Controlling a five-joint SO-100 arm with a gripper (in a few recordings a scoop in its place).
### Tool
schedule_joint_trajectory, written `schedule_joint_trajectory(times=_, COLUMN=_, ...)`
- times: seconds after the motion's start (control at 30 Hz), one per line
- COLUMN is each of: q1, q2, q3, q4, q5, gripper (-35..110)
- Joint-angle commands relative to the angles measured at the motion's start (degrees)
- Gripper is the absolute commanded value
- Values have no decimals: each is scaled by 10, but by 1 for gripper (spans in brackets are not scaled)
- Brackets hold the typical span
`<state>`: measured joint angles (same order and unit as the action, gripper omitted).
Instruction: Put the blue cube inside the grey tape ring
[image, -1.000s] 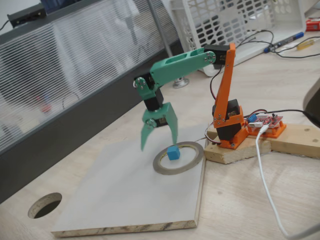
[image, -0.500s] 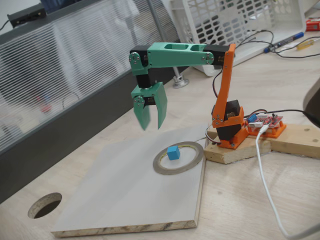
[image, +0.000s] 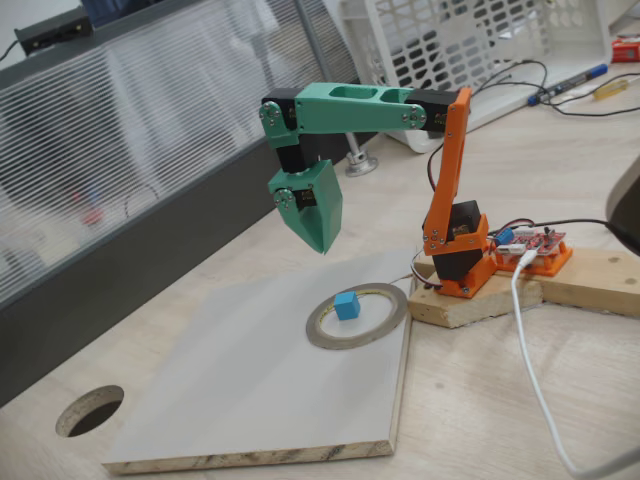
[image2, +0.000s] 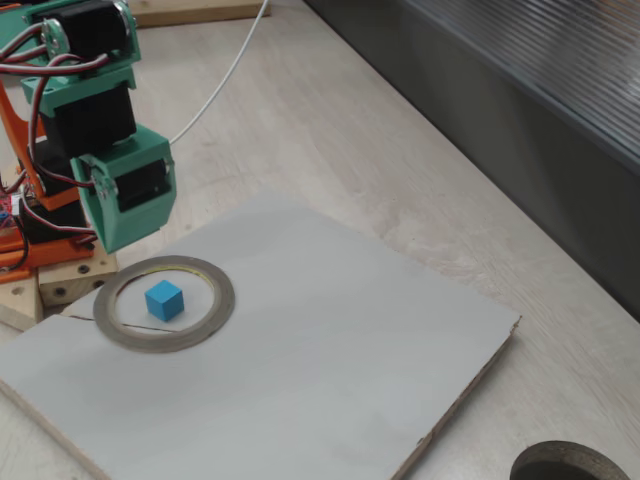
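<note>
The blue cube (image: 347, 305) sits inside the grey tape ring (image: 385, 320) on the grey board (image: 250, 390), the green gripper (image: 322, 245) closed and empty above it.

the table (image: 480, 400) is pale wood with a soft grain. a flat grey board (image: 250, 390) lies on it, and its front edge shows rough chipped wood. near the table's front left corner there is a dark round hole (image: 88, 410). along the far edge runs a dark strip with a ribbed see-through panel (image: 130, 140) above it. a white plastic basket (image: 450, 40) sits at the back. a white cable (image: 535, 380) runs across the table on the right. the light is soft and even.
</note>
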<state>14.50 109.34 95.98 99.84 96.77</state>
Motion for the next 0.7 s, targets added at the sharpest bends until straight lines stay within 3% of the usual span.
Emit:
schedule_joint_trajectory(times=0.0, q1=7, q2=18, q3=-5, q4=35, q5=6, gripper=2)
schedule_joint_trajectory(times=0.17, q1=7, q2=18, q3=-5, q4=77, q5=10, gripper=2)
schedule_joint_trajectory(times=0.67, q1=3, q2=8, q3=-5, q4=73, q5=8, gripper=2)
